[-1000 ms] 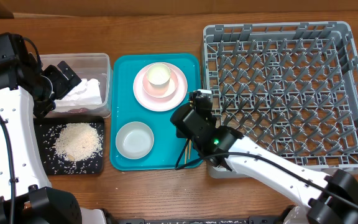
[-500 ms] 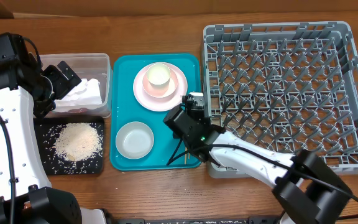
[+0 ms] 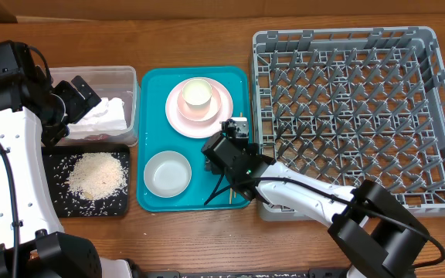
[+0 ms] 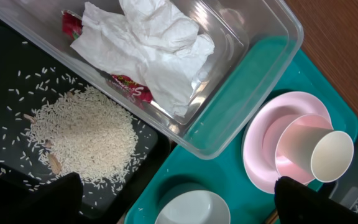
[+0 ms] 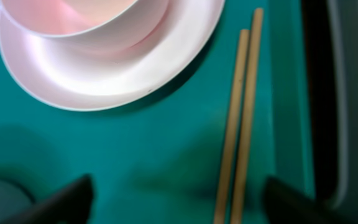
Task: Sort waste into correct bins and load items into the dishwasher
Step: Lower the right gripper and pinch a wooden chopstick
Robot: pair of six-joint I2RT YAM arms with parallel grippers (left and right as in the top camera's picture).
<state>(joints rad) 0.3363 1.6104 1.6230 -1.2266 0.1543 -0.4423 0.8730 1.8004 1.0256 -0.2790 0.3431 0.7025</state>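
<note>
Chopsticks (image 5: pixel 241 118) are laid right of centre on the teal tray (image 5: pixel 104 155), between the wide, empty jaws of the right gripper (image 5: pixel 188 199); the left gripper (image 4: pixel 185 199) is likewise spread wide.

Place: robot lab bench staged for dish clearing
Surface: plain brown wood worktop (image 3: pixel 191 38)
Machines: white left arm (image 3: pixel 6 154), white right arm (image 3: pixel 315 197)
Props: grey dish rack (image 3: pixel 346 35), teal tray (image 3: pixel 153 93), clear tub (image 3: pixel 99 71), black tray (image 3: pixel 56 205)

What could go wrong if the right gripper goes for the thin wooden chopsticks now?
The chopsticks lie flat, side by side, on the teal plastic serving tray near its right rim: the open right gripper may catch only one, or a finger may strike the rim. The round pale pink plate nearby could get nudged.
</note>
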